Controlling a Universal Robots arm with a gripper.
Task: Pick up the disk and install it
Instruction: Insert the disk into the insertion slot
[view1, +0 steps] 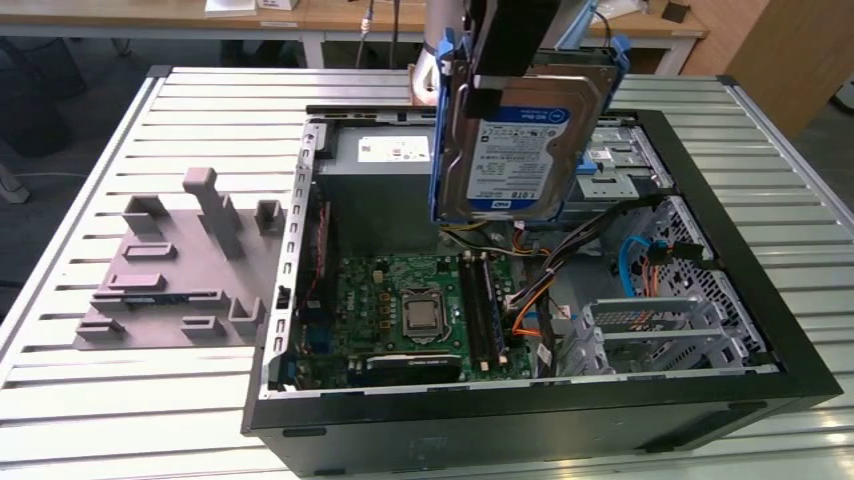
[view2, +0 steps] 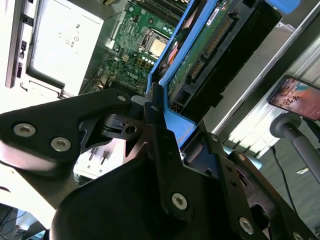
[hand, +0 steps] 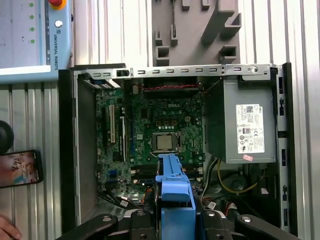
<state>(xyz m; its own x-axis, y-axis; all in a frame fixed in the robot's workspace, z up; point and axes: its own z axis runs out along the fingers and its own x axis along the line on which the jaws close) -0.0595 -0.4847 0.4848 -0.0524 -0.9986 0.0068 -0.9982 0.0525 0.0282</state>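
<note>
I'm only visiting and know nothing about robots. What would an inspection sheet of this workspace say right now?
Surface: ribbed metal table carrying an open computer case that lies on its side.
Job's things: the disk, in its blue bracket, hangs on edge in the air above the case, not yet installed.
Clutter: grey moulded fixture beside the case; a phone on the table.
Grippers: gripper shut on the disk, clamping the bracket.
Cables: orange and blue cables loose inside the case.
Surroundings: wooden desks behind the table.
</note>
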